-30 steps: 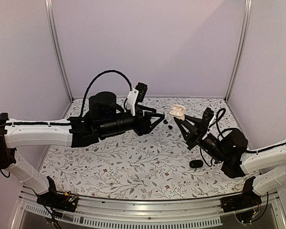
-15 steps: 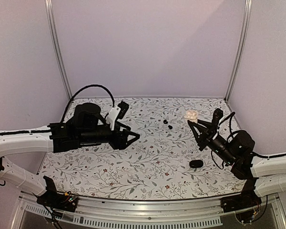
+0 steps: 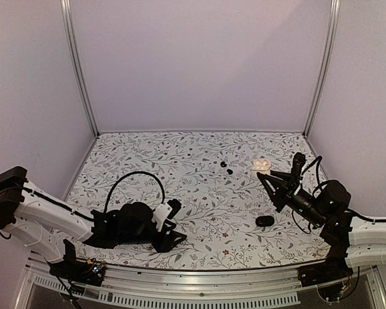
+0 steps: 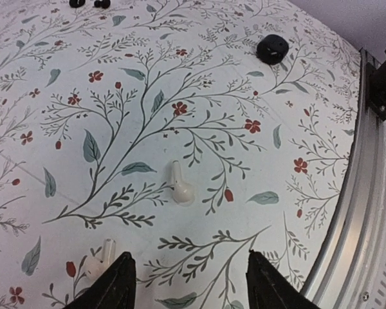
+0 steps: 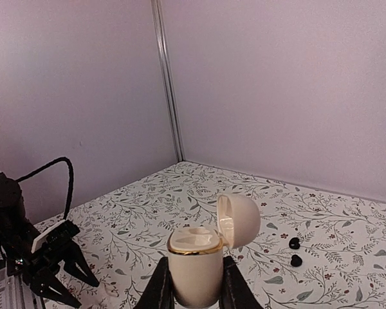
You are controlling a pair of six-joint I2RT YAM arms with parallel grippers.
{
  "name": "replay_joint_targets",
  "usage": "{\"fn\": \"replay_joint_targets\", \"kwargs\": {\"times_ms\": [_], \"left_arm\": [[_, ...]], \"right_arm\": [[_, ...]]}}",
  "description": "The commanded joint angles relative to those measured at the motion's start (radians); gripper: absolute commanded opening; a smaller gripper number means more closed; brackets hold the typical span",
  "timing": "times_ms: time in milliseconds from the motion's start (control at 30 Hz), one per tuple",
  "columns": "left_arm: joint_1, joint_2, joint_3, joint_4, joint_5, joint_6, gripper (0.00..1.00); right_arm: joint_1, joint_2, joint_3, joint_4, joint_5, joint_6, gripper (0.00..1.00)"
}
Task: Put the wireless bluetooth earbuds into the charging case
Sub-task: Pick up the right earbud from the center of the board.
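Black earbuds [image 3: 223,165] lay on the far-middle table [image 3: 180,187], well apart from both arms: tiny, likely light and slick (pinch across the body). Right gripper [image 5: 194,278] clamped the open cream charging case [image 5: 193,257]; left gripper [image 4: 190,270] gaped empty.

The table [image 4: 199,77] is white with green leaves and little red flowers. My fingers [image 4: 112,290] are black. The open case [image 5: 194,273] is cream with a gold rim. Two tiny earbuds [image 5: 294,243] are black, and two more are white.
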Motion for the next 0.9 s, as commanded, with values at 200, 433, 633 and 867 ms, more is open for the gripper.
{"fn": "replay_joint_targets", "kwargs": {"times_ms": [200,433,633,867], "left_arm": [[-0.060,0.240,-0.063,0.575,-0.147,0.136,0.54],[-0.062,0.355,-0.019,0.615,-0.133,0.192,0.46],[-0.060,0.408,0.021,0.575,-0.145,0.185,0.40],[-0.058,0.461,0.067,0.528,-0.155,0.187,0.36]], "right_arm": [[-0.008,-0.059,-0.020,-0.037,0.001,0.003,0.00],[-0.009,-0.078,-0.024,-0.046,0.006,0.005,0.00],[-0.010,-0.088,-0.024,-0.050,0.009,0.003,0.00],[-0.011,-0.089,-0.025,-0.050,0.010,0.003,0.00]]}}
